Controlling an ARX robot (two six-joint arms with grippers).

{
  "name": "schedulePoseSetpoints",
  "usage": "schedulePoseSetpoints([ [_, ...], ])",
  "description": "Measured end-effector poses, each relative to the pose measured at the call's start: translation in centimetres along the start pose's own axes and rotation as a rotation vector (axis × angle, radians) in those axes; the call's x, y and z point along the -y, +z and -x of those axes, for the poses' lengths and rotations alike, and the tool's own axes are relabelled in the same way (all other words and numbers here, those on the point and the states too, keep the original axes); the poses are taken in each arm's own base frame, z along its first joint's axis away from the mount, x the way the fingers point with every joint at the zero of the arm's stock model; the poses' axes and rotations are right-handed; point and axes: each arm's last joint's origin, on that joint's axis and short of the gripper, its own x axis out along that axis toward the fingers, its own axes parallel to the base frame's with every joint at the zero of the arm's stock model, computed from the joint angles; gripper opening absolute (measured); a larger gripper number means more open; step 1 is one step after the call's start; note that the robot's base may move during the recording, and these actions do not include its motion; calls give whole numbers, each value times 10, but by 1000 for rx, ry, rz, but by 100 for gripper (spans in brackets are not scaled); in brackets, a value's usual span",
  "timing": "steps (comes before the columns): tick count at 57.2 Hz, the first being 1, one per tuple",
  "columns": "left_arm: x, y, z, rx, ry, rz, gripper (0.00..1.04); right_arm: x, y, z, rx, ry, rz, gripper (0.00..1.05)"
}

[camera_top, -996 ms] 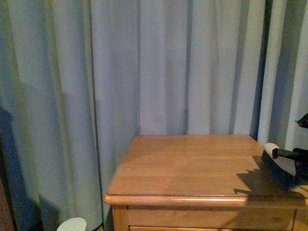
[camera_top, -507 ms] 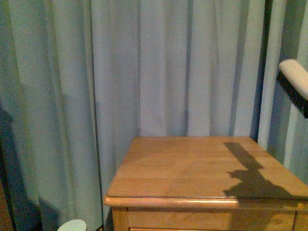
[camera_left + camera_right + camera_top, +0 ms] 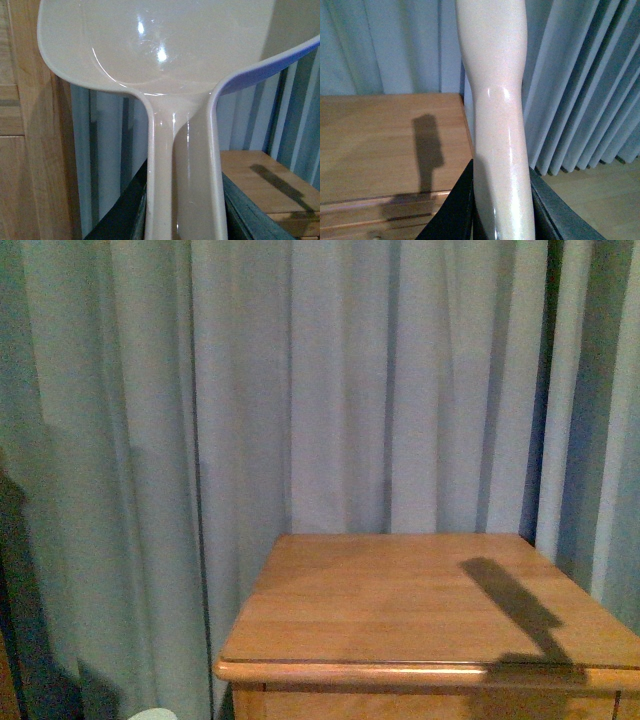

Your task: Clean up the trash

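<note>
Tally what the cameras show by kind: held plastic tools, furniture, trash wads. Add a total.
Held plastic tools: 2 (beige dustpan, cream handle)
Furniture: 1 (wooden nightstand)
Trash wads: 0 in view
Total: 3

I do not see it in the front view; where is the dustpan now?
The dustpan shows only in the left wrist view, its handle in the left gripper, the curtain behind it and the wooden table nearby.
</note>
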Motion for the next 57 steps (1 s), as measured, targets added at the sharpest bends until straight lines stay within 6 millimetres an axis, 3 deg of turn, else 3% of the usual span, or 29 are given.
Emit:
schedulePoseSetpoints([
  [16,0,0,0,0,0,0,27,2,-1,34,81,-21,27,21],
  [57,0,-1,0,-2,6,2,27,1,-2,35,80,-16,38,21],
])
